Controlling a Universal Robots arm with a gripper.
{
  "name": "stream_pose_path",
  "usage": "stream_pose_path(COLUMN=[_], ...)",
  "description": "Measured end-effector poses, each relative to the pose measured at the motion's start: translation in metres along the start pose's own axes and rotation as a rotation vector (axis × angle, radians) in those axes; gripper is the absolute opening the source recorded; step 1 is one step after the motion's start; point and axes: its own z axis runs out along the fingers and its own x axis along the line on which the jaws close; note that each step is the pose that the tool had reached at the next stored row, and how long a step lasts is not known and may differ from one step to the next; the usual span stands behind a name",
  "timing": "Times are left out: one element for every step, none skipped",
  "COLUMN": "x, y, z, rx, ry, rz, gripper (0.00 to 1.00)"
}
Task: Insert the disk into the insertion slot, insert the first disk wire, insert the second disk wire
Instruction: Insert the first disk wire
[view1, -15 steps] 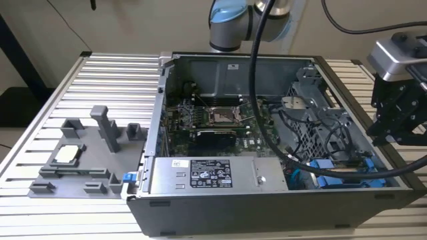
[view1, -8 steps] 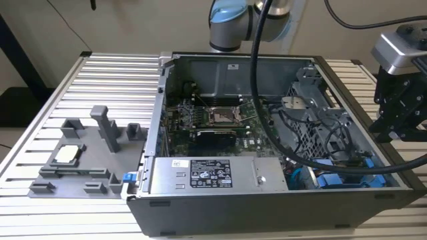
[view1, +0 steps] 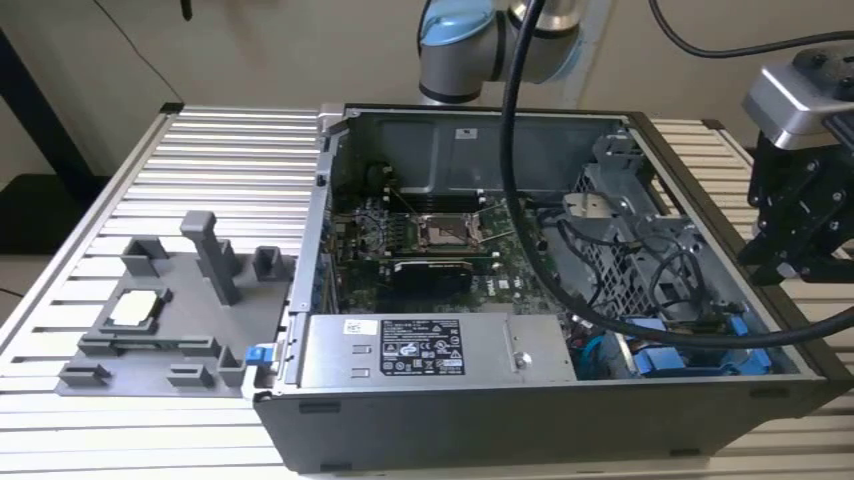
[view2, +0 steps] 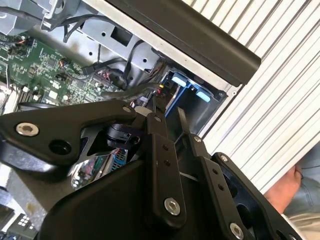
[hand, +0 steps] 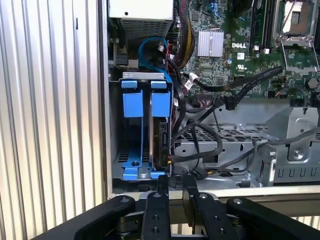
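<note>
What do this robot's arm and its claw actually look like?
The arm is a silver-grey tube with light blue caps at its joint, and a thick black cable hangs from it. The gripper is black, built of jointed bars with silver screws, below a grey metal block.

The exterior view looks steeply down from well back onto the whole open computer case (view1: 400, 420) on the ribbed surface (view1: 227, 150). Both wrist views sit close behind the fingers (hand: 163, 187) (view2: 156, 132), looking past their tips into the case. All three views share the motherboard (view1: 350, 235) (view2: 50, 75) (hand: 220, 75).
</note>
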Motion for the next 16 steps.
stream_pose_path(x=[-0.0005, -0.0013, -0.0021, -0.0029, -0.0036, -0.0042, -0.0049, -0.0058, -0.007, -0.0085, -0.0104, -0.012, -0.0136, -0.0152, -0.0171, -0.019], y=[0.0, 0.0, 0.0001, 0.0001, 0.0001, 0.0004, 0.0008, 0.0014, 0.0023, 0.0034, 0.0047, 0.0059, 0.0072, 0.0088, 0.0107, 0.0127], z=[0.0, 0.0001, 0.0002, 0.0002, 0.0003, 0.0003, 0.0004, 0.0004, 0.0004, 0.0005, 0.0005, 0.0007, 0.0008, 0.0009, 0.0011, 0.0013], rx=[0.0, 0.0, 0.0, 0.0, 0.0, 0.0, 0.0001, 0.0001, 0.0001, 0.0002, 0.0002, 0.0003, 0.0003, 0.0003, 0.0003, 0.0004], ry=[0.0002, 0.0002, 0.0001, 0.0002, 0.0001, 0.0002, 0.0002, 0.0002, 0.0003, 0.0003, 0.0004, 0.0004, 0.0005, 0.0005, 0.0004, 0.0005], rz=[0.0, 0.0, 0.0, 0.0, 0.0, 0.001, 0.001, 0.001, 0.001, 0.001, 0.002, 0.002, 0.003, 0.003, 0.003, 0.004], gripper=[0.27, 0.27, 0.27, 0.27, 0.27, 0.27, 0.27, 0.27, 0.27, 0.27, 0.27, 0.27, 0.27, 0.27, 0.27, 0.27])
